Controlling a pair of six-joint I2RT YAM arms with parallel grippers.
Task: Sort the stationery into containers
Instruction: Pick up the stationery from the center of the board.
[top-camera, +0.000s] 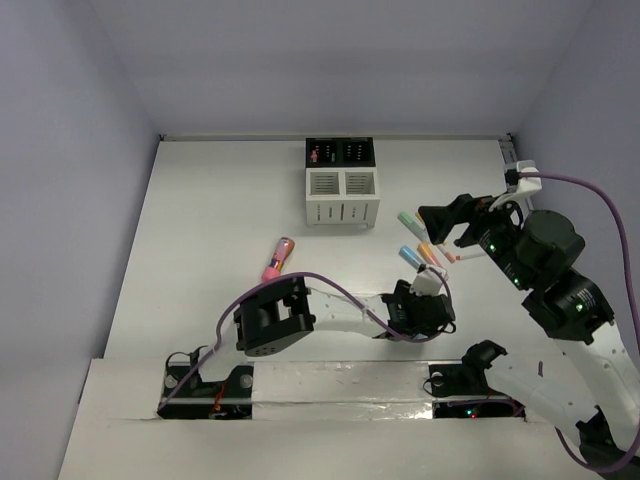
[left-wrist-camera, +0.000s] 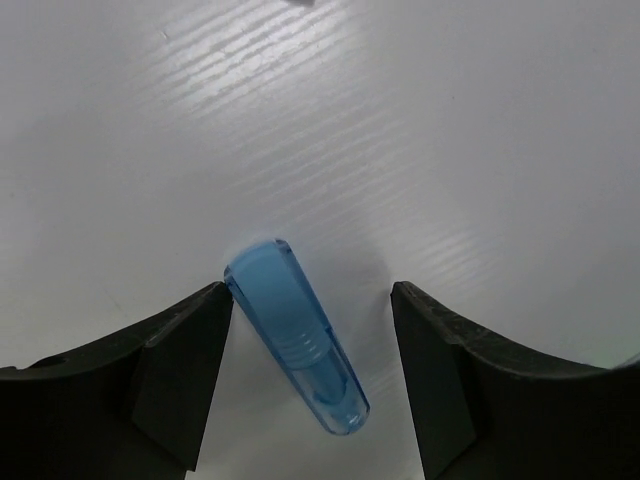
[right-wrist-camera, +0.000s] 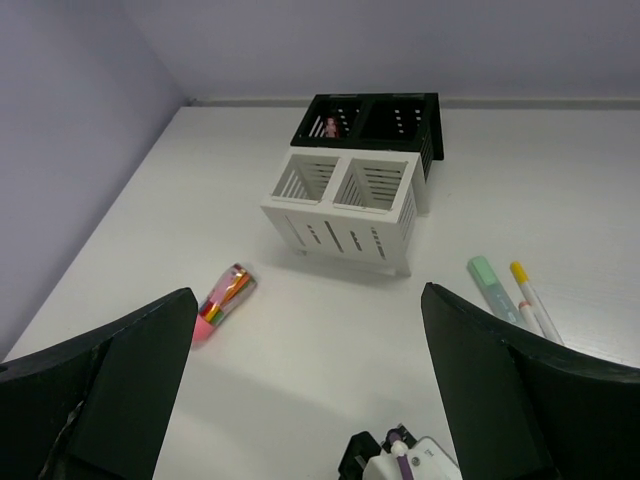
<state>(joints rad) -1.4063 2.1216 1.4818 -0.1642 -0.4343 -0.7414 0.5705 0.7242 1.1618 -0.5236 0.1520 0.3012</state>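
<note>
A translucent blue marker lies on the white table between the fingers of my left gripper. The left finger touches its capped end and the right finger stands apart from it, so the gripper is open around it. From above, the blue marker pokes out ahead of the left gripper. My right gripper hangs wide open and holds nothing, above a mint marker and an orange marker. The containers are a white pair joined to a black pair. A thick pink stick lies to the left.
In the right wrist view the white container stands in front of the black one, which holds a small pink item. The mint marker and a yellow-tipped one lie at right, the pink stick at left. Walls enclose the table.
</note>
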